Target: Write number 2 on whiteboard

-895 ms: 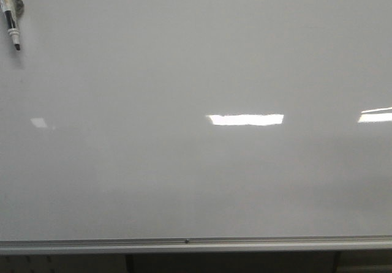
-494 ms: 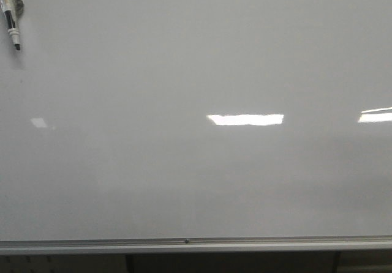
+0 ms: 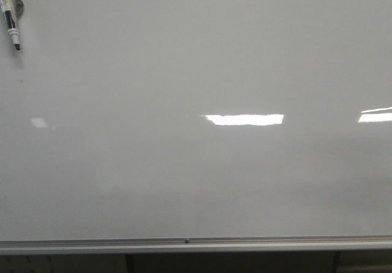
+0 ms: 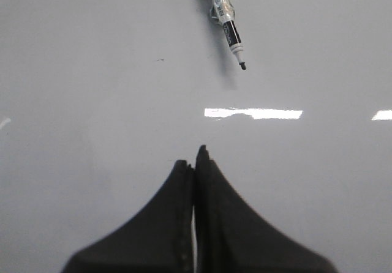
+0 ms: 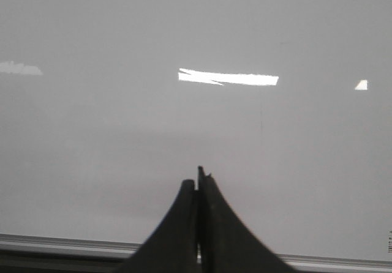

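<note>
The whiteboard fills the front view as a glossy white-grey panel, with a silver rail along its lower edge. The number 2 is out of view; no drawn line shows on the board. A marker with a dark tip pointing down sits at the board's upper left corner. In the left wrist view the marker lies well beyond my left gripper, which is shut with nothing in it. My right gripper is shut and holds nothing, facing the whiteboard just above the rail. Neither gripper appears in the front view.
Bright light reflections lie across the board's middle and right. Below the rail there is a dark space with dark upright supports.
</note>
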Tool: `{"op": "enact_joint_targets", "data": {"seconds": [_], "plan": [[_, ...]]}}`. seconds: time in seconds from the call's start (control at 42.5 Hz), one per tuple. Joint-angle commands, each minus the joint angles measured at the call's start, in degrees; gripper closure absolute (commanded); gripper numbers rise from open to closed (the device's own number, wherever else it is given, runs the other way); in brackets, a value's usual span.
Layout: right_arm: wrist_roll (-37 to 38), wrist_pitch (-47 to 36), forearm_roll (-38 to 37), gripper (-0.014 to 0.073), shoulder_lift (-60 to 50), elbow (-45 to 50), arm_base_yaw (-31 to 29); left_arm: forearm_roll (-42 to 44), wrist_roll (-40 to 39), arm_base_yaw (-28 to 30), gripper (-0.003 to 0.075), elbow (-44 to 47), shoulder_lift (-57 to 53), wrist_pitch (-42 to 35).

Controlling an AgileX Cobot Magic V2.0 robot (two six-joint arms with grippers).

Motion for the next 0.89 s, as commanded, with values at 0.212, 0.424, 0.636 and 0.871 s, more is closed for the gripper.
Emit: {"op": "enact_joint_targets", "data": {"seconds": [0.212, 0.424, 0.636, 0.871], "plan": [[0.0, -5.1, -0.3, 0.0712, -0.9, 0.0, -0.4, 0.0, -0.5, -0.4, 0.0740, 1.3, -1.0, -4.9], [0.0, -10.8, -0.3, 0.0712, -0.9, -0.1, -0.4, 0.0, -0.5, -0.4, 0.0740, 1.3, -1.0, -5.6], [0.0, -13.1, -0.3, 0.0712, -0.9, -1.4, -0.4, 0.0, -0.5, -0.4, 0.0740, 1.3, -1.0, -8.8], [0.1, -4.5, 0.3, 0.0711, -0.1, -11.6, -0.4, 0.1, -0.5, -0.4, 0.0739, -1.9, -0.8, -21.2]]}}
